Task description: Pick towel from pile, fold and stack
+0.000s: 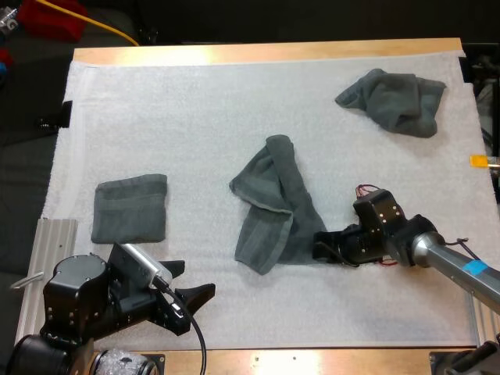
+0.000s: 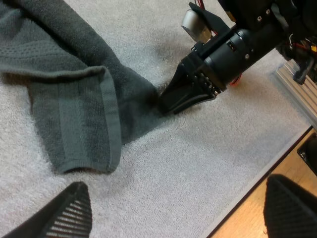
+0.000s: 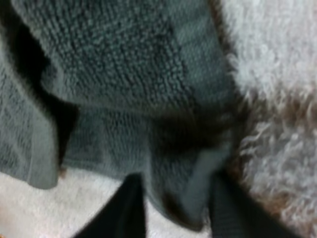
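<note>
Your right claw [image 1: 319,245] is clamping just a thin corner of the twisted towel [image 1: 269,207] lying in the middle of the mat [image 1: 195,117], so you are risking it slipping out or lifting bunched.

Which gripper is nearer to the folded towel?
Left. The left gripper is open just off the folded towel's near right corner. The right gripper is farther across the mat, shut on the spread towel's near corner.

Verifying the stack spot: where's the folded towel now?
High view: the folded towel lies flat on the left side of the mat, just beyond the left gripper, left of and apart from the middle towel.
</note>
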